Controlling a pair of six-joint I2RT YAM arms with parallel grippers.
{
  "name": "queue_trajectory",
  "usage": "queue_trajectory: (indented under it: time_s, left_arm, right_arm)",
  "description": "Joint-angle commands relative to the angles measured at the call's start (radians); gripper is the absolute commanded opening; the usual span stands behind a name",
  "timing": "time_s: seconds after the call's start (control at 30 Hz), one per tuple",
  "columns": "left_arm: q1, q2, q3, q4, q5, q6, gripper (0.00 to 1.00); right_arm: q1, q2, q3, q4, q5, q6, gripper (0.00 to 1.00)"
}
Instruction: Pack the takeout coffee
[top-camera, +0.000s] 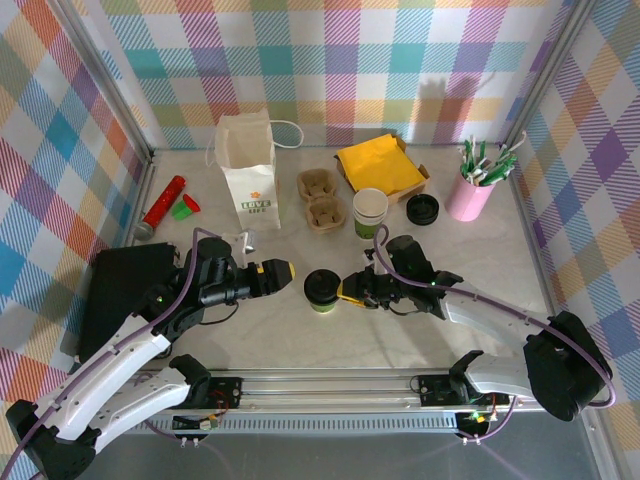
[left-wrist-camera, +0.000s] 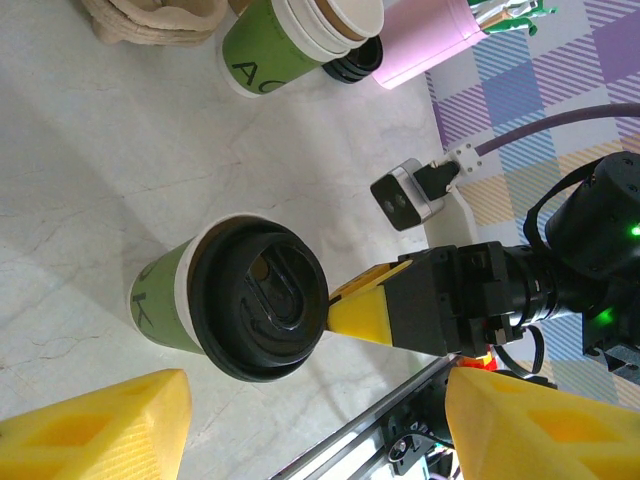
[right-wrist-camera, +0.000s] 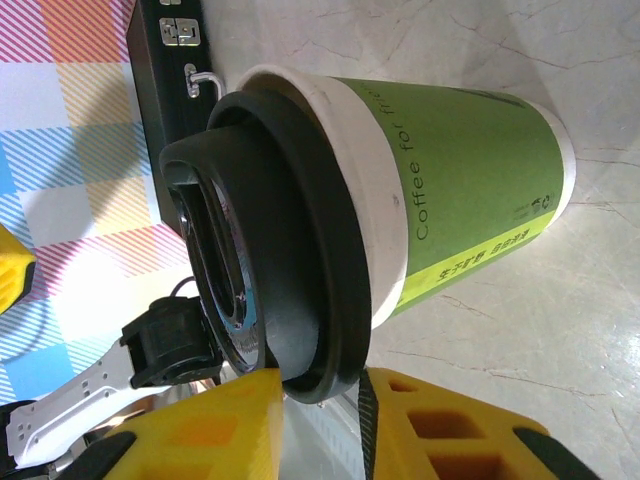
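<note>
Left of the takeout coffee (top-camera: 321, 289), the left gripper (top-camera: 280, 270) is held well above the table (top-camera: 300, 335). Its yellow fingers are spread wide with nothing in them, and its mouth is turned toward the cup but stops short of it. The coffee stands upright between the two grippers with its black lid (left-wrist-camera: 258, 298) on. The white paper bag (top-camera: 250, 175) stands behind it and to its left, well apart. Right of the cup, the right gripper (top-camera: 348, 291) has its fingers drawn together on nothing, the tip touching the lid's rim as far as I can see. That contact worries me: a sideways nudge that high could tip the cup or lift the lid. A hard squeeze from the left might also dent the paper wall, and the bag's narrow mouth could snag the cup going in.
</note>
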Motion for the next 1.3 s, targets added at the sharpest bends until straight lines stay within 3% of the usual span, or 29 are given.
queue_trajectory:
  time_s: [0.0,0.63,0.87,1.07,1.27]
  left_arm:
    - [0.002,-0.002,-0.016,0.022,0.005,-0.005,0.68]
    - [-0.011,0.069,-0.047,0.029,-0.009,0.024,0.68]
    - [-0.042,0.126,-0.047,0.039,0.008,0.070,0.67]
    - [-0.082,0.207,-0.047,0.070,0.015,0.077,0.60]
    - [-0.125,0.291,-0.037,0.109,-0.003,0.068,0.59]
  right_arm:
    - [-0.007,0.007,0.030,-0.014,-0.009,-0.021,0.29]
    - [-0.007,0.034,0.089,-0.049,0.027,-0.042,0.34]
    - [-0.007,0.005,0.139,-0.166,0.071,-0.110,0.36]
    - [-0.007,-0.042,0.193,-0.323,0.173,-0.184,0.40]
    - [-0.011,-0.076,0.196,-0.357,0.206,-0.208,0.44]
